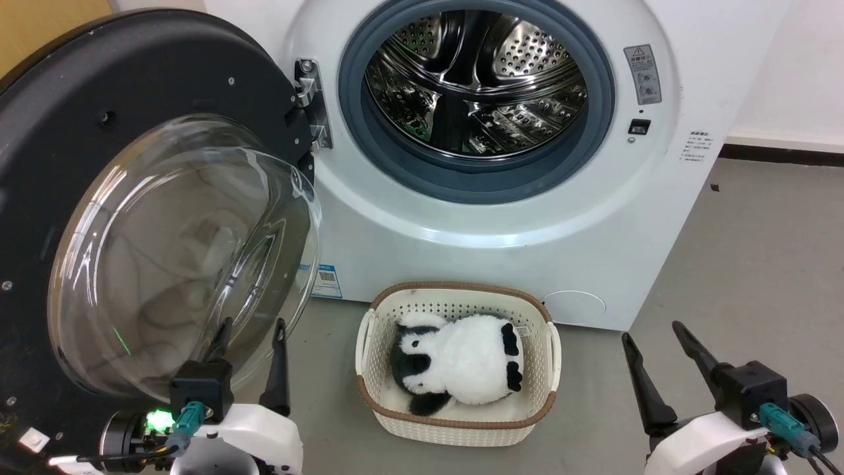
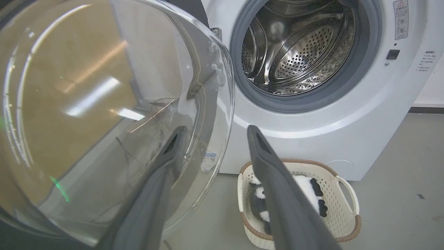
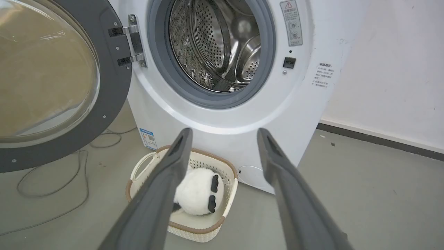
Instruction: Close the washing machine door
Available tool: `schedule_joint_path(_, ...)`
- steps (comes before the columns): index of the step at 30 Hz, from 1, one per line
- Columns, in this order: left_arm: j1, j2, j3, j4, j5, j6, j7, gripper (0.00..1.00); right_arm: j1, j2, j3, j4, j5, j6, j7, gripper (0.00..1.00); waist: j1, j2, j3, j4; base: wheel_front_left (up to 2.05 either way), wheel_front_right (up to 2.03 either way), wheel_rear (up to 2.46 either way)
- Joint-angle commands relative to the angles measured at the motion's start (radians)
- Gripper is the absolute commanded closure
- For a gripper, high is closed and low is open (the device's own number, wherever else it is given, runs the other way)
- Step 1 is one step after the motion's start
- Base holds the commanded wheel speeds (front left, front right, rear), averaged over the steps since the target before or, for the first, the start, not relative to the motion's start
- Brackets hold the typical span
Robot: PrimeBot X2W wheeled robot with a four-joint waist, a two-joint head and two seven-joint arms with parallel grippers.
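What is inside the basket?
A black-and-white plush toy lies in the basket, covering most of its floor. Anything beneath the toy is hidden.

White washing machine [image 1: 461,244], grey-blue gasket [image 1: 475,181], perforated steel drum [image 1: 527,59]; black door [image 1: 66,99]; cream lattice basket [image 1: 461,432], brown rim [image 1: 455,286]; black-and-white plush [image 1: 475,363].

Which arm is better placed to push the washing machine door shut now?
Left. The left gripper hangs open beside the washing machine door, at its glass window. The right gripper is open past the basket, away from the door.
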Motion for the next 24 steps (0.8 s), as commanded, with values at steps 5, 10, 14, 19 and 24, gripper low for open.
schedule_joint_path(5, -0.005, 0.000, -0.012, -0.004, -0.003, 0.022, -0.018, 0.00, -0.003, 0.000, -0.013, -0.003, 0.022, 0.000, -0.017, 0.00, 0.0000, 0.0000, 0.002, 0.000, 0.00, 0.00, 0.00)
schedule_joint_path(10, -0.012, 0.000, -0.022, -0.006, -0.004, 0.035, -0.028, 1.00, -0.004, 0.000, -0.023, -0.006, 0.037, 0.000, -0.028, 0.00, 0.0000, 0.0000, 0.004, 0.004, 0.00, 0.00, 0.00)
schedule_joint_path(14, -0.023, 0.001, -0.031, -0.012, -0.003, 0.041, -0.037, 1.00, -0.005, 0.000, -0.032, -0.008, 0.049, 0.000, -0.036, 0.00, 0.0000, 0.0000, 0.006, 0.011, 0.00, 0.00, 0.00)
schedule_joint_path(19, -0.044, 0.002, -0.041, -0.030, -0.005, 0.041, -0.047, 1.00, -0.006, 0.000, -0.044, -0.011, 0.064, 0.000, -0.046, 0.00, 0.0000, 0.0000, 0.010, 0.028, 0.00, 0.00, 0.00)
schedule_joint_path(24, -0.068, 0.002, -0.043, -0.055, -0.018, 0.035, -0.057, 1.00, -0.009, 0.000, -0.054, -0.013, 0.078, 0.000, -0.057, 0.00, 0.0000, 0.0000, 0.015, 0.052, 0.00, 0.00, 0.00)
